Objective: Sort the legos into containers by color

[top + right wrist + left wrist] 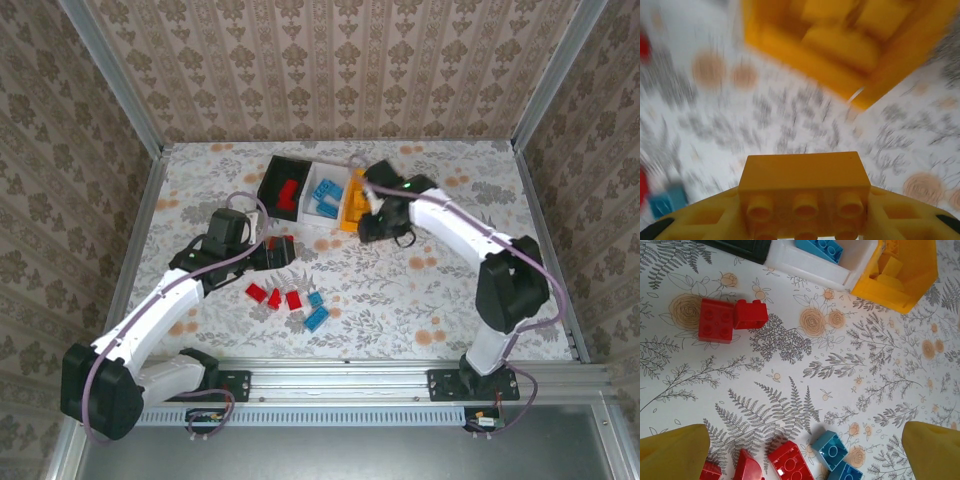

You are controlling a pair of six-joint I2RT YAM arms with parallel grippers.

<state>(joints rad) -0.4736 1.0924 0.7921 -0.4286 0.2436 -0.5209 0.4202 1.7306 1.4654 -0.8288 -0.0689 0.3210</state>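
Orange brick (804, 175) sits clenched in your right claw (805, 220) just beside the orange bin (805, 60) toward the worktop's far edge, so carry it over the rim and release, while your left claw (802, 452) hangs spread above loose legos (293, 298).

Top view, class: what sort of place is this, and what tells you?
Probably a robot test cell: left arm and right arm bolted to a metal rail, wallpapered walls enclosing a floral table.

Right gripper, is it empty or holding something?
Holding: a small orange studded plastic brick sits between the right gripper's yellow fingers.
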